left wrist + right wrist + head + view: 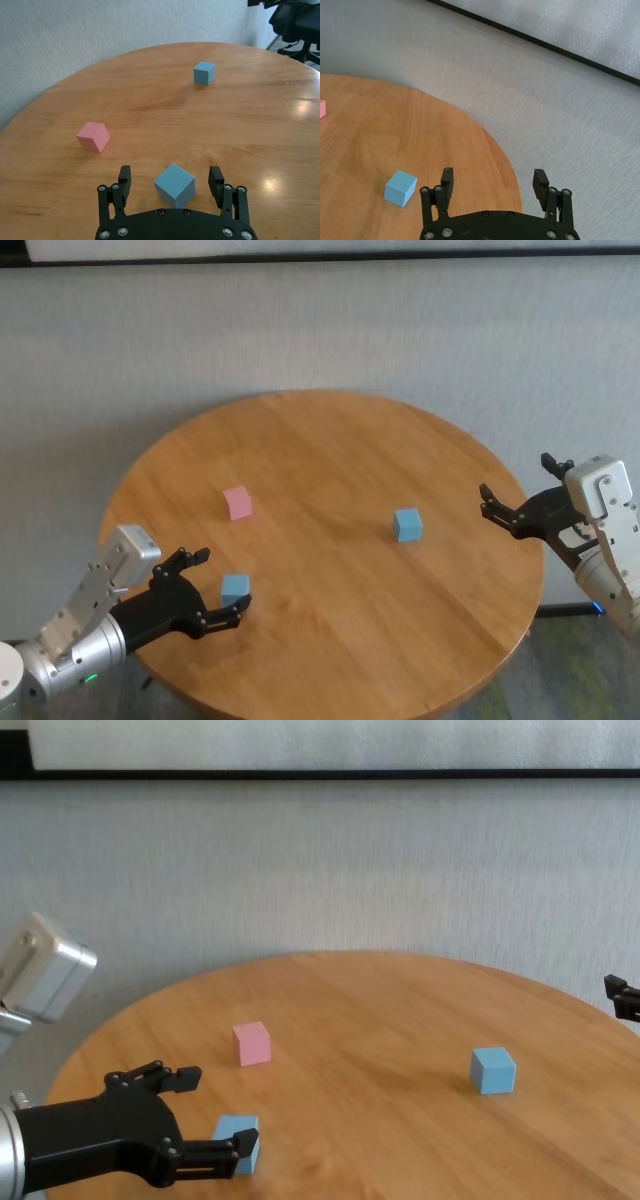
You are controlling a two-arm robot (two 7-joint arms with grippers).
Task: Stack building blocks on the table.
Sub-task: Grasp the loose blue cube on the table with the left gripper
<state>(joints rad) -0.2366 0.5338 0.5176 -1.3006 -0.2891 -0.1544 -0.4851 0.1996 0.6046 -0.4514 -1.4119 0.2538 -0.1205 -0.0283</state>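
On the round wooden table (330, 440) lie three building blocks, all apart from one another. A light blue block (235, 588) (174, 185) (232, 1126) rests on the wood near the left front edge. My left gripper (222, 582) (170, 176) is open close to it, not yet around it. The pink block (238, 502) (93, 136) (252, 1043) sits a little farther back. Another light blue block (407, 525) (400, 188) (493, 1070) lies toward the right. My right gripper (517, 482) (493, 176) hovers open and empty at the table's right edge.
A grey wall surface runs behind the table, topped by a dark strip. A black office chair (295, 25) stands beyond the table's far right side. Bare wood lies between the blocks at the table's middle (330, 570).
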